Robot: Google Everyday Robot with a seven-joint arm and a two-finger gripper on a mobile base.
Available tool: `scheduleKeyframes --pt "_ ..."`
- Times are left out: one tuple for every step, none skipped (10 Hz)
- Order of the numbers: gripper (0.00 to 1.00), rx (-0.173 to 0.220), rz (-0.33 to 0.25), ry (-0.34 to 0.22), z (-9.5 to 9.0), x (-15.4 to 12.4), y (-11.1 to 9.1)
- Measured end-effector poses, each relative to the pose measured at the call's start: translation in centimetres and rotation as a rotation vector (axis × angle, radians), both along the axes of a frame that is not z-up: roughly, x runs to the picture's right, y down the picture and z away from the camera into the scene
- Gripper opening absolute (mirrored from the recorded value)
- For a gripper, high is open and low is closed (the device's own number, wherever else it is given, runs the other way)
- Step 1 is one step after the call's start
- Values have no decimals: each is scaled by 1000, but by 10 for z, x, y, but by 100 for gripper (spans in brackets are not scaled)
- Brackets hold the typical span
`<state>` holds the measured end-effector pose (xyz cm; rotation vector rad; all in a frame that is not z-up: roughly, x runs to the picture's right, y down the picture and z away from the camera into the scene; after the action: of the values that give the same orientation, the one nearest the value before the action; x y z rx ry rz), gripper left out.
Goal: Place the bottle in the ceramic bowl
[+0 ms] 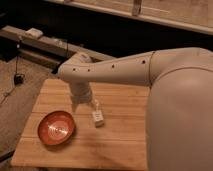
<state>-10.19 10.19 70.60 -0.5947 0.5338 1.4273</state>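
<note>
White arm (115, 70) bends down, claw (81, 106) just beside the bottle (98, 118); its grip is empty.

Ceramic bowl (56, 128), lower left of frame: glossy orange-red inside, paler centre, dark rim. Bottle (97, 117), centre: whitish, translucent. Gripper (82, 104), just upper left of bottle: cream-white. Table (125, 145): light wood tone, lengthwise plank stripes

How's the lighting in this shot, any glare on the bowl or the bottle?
Camera view: warm, dim light, dark background behind the table. The ceramic bowl has a pale sheen at its centre; the bottle reads bright, no hard glare. The gripper hangs just up-left of the bottle.
</note>
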Motion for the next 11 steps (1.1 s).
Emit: scheduleKeyframes --pt "65 -10 -7 -3 5 3 -2" --pt "65 -17 -13 -6 15 11 -4" --pt "65 -23 -22 -8 30 23 -5" --pt "65 -24 -32 -9 41 30 -5" --pt "65 -26 -42 -20 58 34 -3" --pt "65 -34 -52 -27 69 37 -1" --pt "65 -34 -63 -35 83 41 0" --pt "65 -33 -68 -43 91 44 -1" --pt "65 -36 -77 -56 104 47 -1" --pt "65 -36 -82 -62 111 48 0" --pt "65 -36 -90 -67 116 47 0"
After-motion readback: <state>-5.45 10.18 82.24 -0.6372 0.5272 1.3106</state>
